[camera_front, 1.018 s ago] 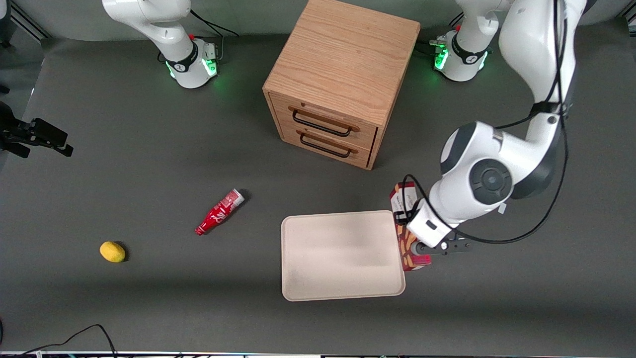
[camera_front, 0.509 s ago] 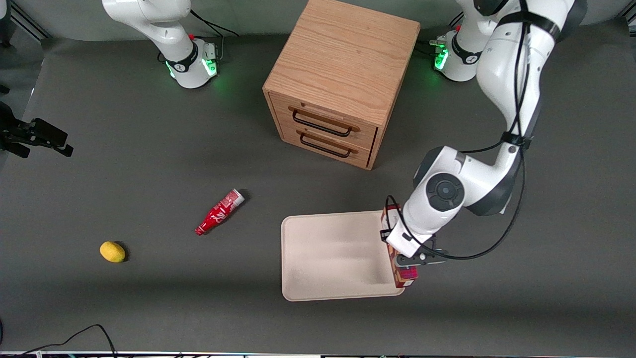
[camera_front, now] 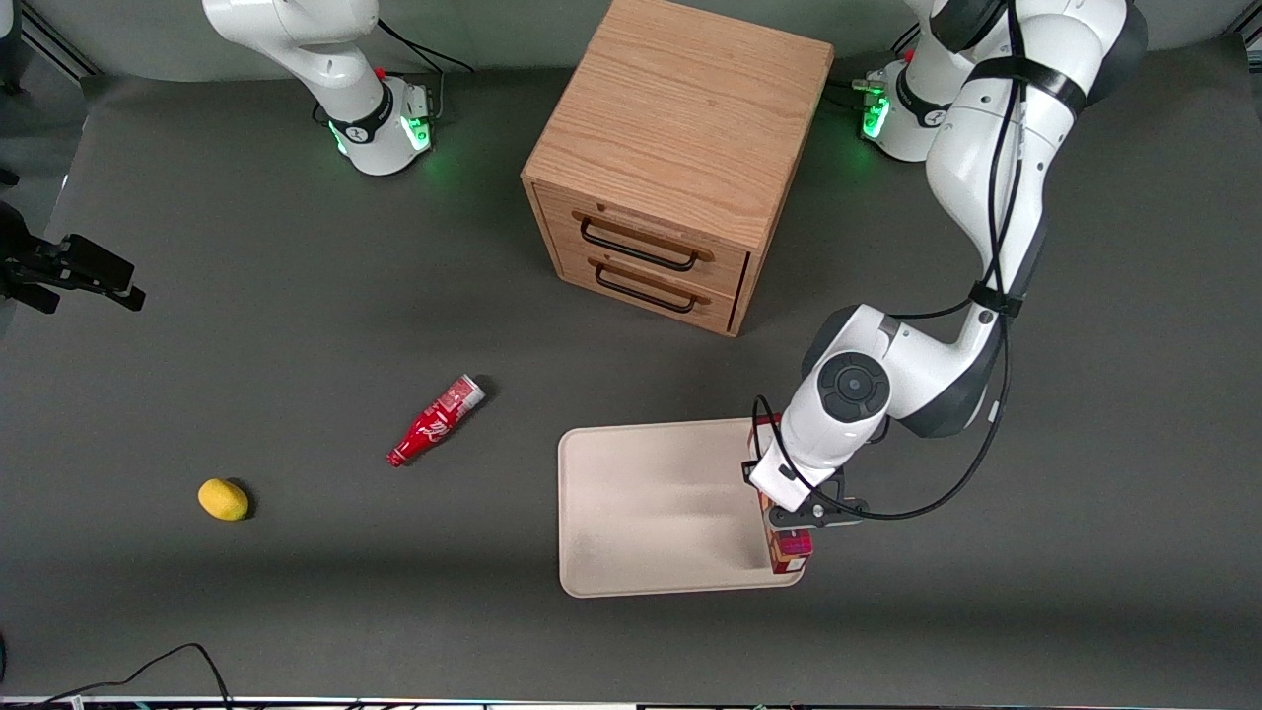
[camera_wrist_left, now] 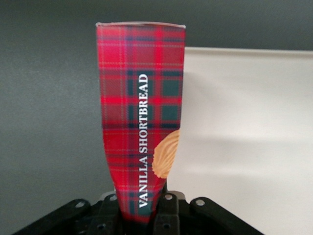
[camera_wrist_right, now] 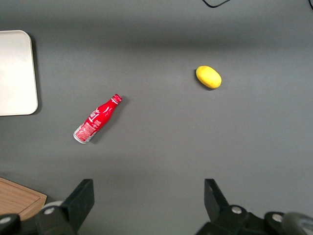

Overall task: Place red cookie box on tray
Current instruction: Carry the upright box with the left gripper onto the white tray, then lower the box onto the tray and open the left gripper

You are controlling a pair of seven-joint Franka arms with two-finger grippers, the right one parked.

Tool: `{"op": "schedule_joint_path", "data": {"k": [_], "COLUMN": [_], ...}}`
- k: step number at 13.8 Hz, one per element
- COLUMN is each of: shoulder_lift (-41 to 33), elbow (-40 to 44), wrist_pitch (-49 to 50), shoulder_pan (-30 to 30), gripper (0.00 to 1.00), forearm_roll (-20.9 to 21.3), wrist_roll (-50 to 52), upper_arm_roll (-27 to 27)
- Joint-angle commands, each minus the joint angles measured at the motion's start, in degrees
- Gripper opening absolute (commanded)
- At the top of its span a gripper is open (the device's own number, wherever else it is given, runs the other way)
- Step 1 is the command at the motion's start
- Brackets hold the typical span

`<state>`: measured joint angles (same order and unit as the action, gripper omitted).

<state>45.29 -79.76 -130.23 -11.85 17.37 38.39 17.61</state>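
Note:
My left gripper point(camera_front: 789, 508) is shut on the red cookie box point(camera_front: 786, 550), a slim plaid carton reading "Vanilla Shortbread" point(camera_wrist_left: 142, 112). It holds the box over the edge of the cream tray point(camera_front: 651, 513) that lies toward the working arm's end. In the front view the wrist hides most of the box; only its two ends show, the nearer one over the tray's nearer corner. In the left wrist view the box runs out from between the fingers point(camera_wrist_left: 166, 208), with the tray point(camera_wrist_left: 244, 127) under one long side and grey table under the other.
A wooden two-drawer cabinet point(camera_front: 680, 158) stands farther from the front camera than the tray. A red soda bottle point(camera_front: 434, 421) and a yellow lemon point(camera_front: 223, 499) lie on the grey table toward the parked arm's end.
My left gripper has lowered the box over the tray's edge, and a little nearer to the front camera.

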Motion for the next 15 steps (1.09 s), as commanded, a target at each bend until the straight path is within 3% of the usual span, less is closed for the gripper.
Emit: {"op": "schedule_joint_path", "data": {"k": [1,4,5,6,7,11,15], "shoulder_lift": [-0.64,-0.64,-0.64,-0.90,-1.07,-2.48,-8.79], "elbow": [-3.02,-3.38,-3.56,-3.73,-3.82,-3.65,-3.30], "wrist_pitch": [-2.56,-2.66,-2.66,-2.57,-2.40,-1.43,5.41], "shoulder_pan": [-0.36,-0.36,-0.36,-0.28,-0.27,0.07,0.78], "gripper": [0.00,0.00,0.30,0.69,0.96,1.00,1.00], "forearm_roll": [2.14,2.23,2.15,2.15,2.06,1.71,-0.39], "wrist_roll": [1.87,1.87,1.95,2.04,2.39,3.71,3.36], "upper_arm_roll": [-0.29,-0.29,-0.29,-0.29,-0.29,-0.29,-0.12]}}
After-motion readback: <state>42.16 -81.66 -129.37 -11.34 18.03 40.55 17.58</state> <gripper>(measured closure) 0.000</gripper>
